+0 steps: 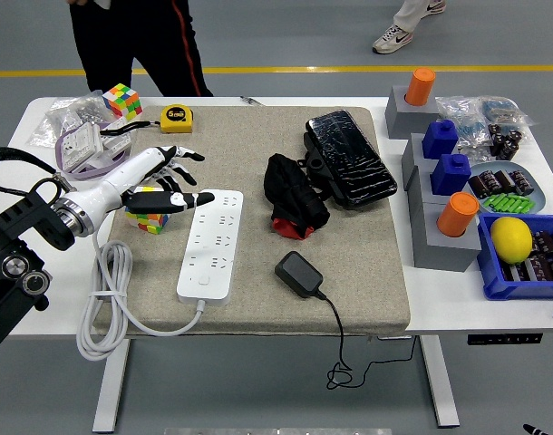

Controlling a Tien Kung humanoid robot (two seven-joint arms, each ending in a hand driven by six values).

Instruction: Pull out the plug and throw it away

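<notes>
Reaching in from the left edge, the black left arm ends in a white-and-black left hand (163,177) with fingers spread wide, holding nothing, hovering over a Rubik's cube (148,210) at the left side of the beige mat (349,263). Thumb tip sits just at the top left corner of the white power strip (211,245). No plug is seated in the strip's sockets. The strip's white cable (104,299) coils off the mat's left edge onto the white surface (23,145). Far left back: plastic bags of small parts (72,131), a second Rubik's cube (121,100), a yellow tape measure (175,117) at the mat's back edge. A person in black trousers (136,41) stands at the far side, hands not visible. Mid mat: crumpled black cloth with a red bit (295,195), a black wrapped pouch (351,156) just beside it to the right. In front, the black power adapter (299,273) lies loose on the mat, apart from the strip, its black cord (335,335) trailing over the near edge. Right side: grey blocks (435,236) carrying orange cylinders (458,214) and blue pieces (451,172), a dish of batteries and green bits (503,188), a blue bin (494,272) with a lemon (511,239). Right hand not visible.
</notes>
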